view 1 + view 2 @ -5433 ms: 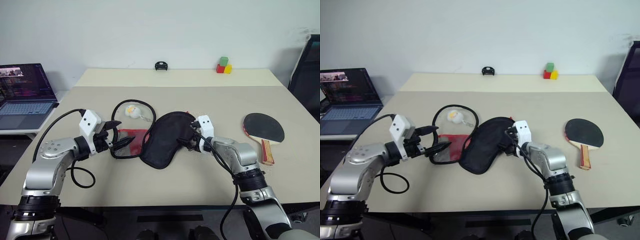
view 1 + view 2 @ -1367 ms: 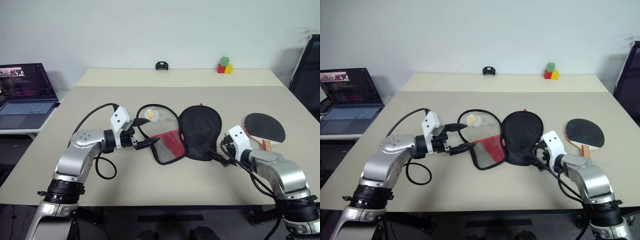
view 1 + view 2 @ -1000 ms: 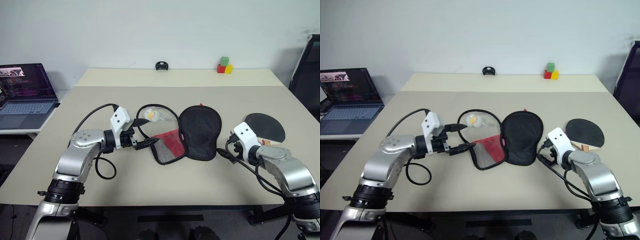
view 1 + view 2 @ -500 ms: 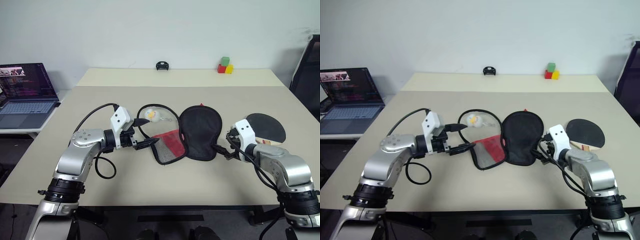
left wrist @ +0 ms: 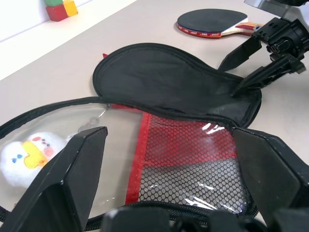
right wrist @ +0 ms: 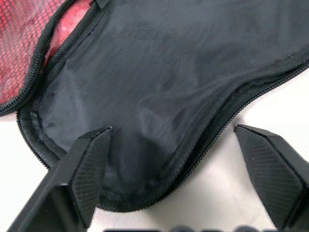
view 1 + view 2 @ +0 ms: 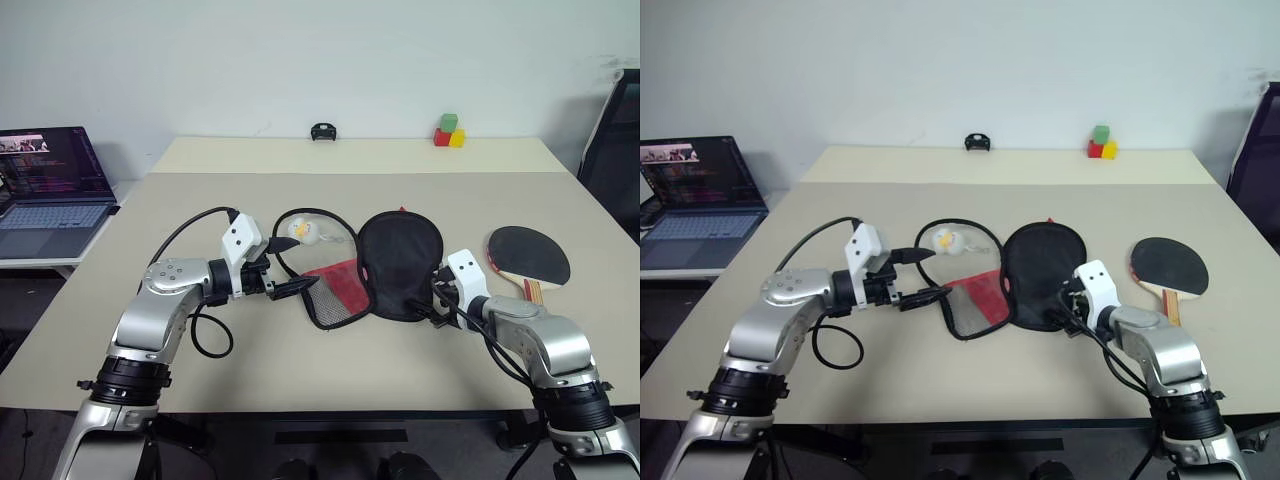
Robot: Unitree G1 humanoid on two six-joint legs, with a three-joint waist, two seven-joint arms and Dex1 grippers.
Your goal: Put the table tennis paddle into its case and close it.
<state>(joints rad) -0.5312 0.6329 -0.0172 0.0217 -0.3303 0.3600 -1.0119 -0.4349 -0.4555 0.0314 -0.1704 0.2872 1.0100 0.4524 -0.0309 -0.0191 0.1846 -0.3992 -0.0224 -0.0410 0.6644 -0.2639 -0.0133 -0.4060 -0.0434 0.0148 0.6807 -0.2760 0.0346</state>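
Case (image 7: 385, 270) is laid unzipped at table (image 7: 300, 200) centre, its black flap spread flat. Its mesh edge is straddled by the left gripper (image 7: 290, 288), fingers spread wide, nothing apparently clasped. Its narrow end, at five o'clock, is straddled by the right gripper (image 6: 183, 164), parted, unclosed. Paddle (image 7: 528, 256) is seen at three o'clock, apart.

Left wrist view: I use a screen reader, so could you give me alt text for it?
An unzipped black case lies open on a beige table, its red mesh pocket between the left gripper's open fingers. The right gripper, open, touches the case's black flap; the table tennis paddle lies beyond, outside the case. A small white plush sits under clear plastic.
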